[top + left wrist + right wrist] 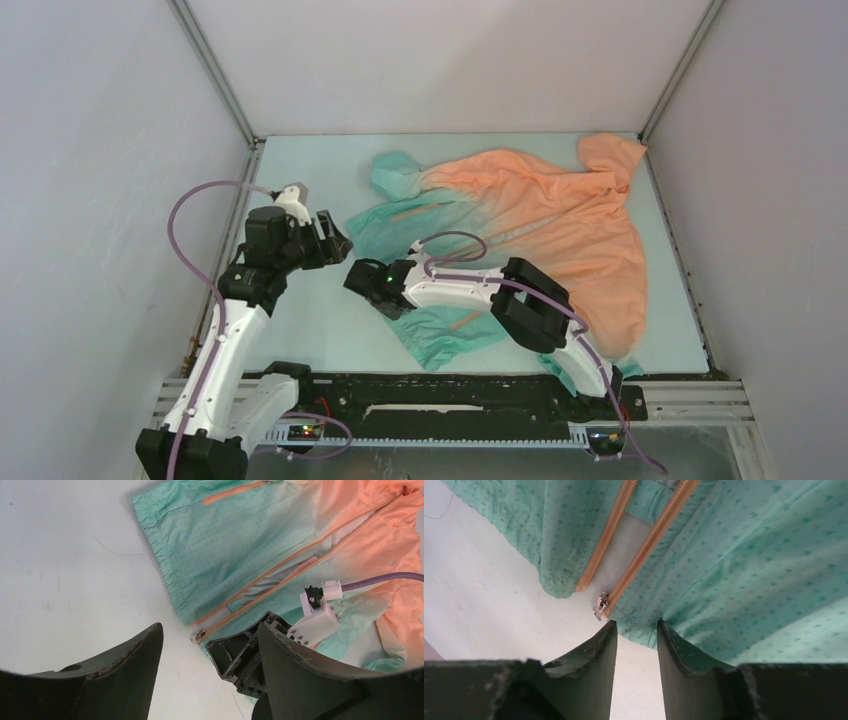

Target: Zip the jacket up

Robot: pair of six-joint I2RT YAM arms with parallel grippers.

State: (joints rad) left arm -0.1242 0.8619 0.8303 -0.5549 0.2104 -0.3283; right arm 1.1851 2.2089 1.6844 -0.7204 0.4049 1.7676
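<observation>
The jacket (540,215) lies flat on the table, orange at the hood on the right and teal at the hem on the left. Its front is open, with two orange zipper tracks running apart. The metal slider (600,604) sits at the hem end of one track and also shows in the left wrist view (198,637). My right gripper (362,280) is at the hem. Its jaws (636,625) are narrowed, with teal hem fabric (639,630) bunched between the tips, just right of the slider. My left gripper (335,245) hangs open and empty above the table left of the hem (210,627).
The right gripper's black body (240,655) and its purple cable (380,580) lie over the jacket's lower half. A pocket zipper (232,492) shows on the far teal panel. Bare table (300,320) lies left of the hem. Enclosure walls ring the table.
</observation>
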